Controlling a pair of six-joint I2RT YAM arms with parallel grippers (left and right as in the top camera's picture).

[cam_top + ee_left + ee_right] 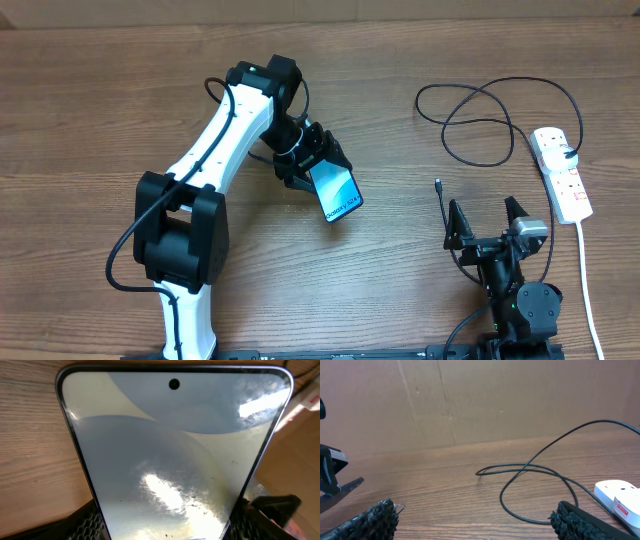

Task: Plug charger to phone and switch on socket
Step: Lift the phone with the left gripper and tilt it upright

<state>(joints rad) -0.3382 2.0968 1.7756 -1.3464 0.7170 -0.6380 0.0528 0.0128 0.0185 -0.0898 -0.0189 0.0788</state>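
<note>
The phone, its blue-and-white screen facing up, is tilted above the table at centre, and my left gripper is shut on its upper end. In the left wrist view the phone fills the frame between the two black pads. The charger lies in loose black loops at the back right, its connector tip just ahead of my right gripper. That gripper stands open and empty, the cable on the table in front of it. The white socket lies at the far right.
The socket's thick white cord runs down the right edge of the table. A brown cardboard wall stands behind the table. One end of the socket shows at the right of the right wrist view.
</note>
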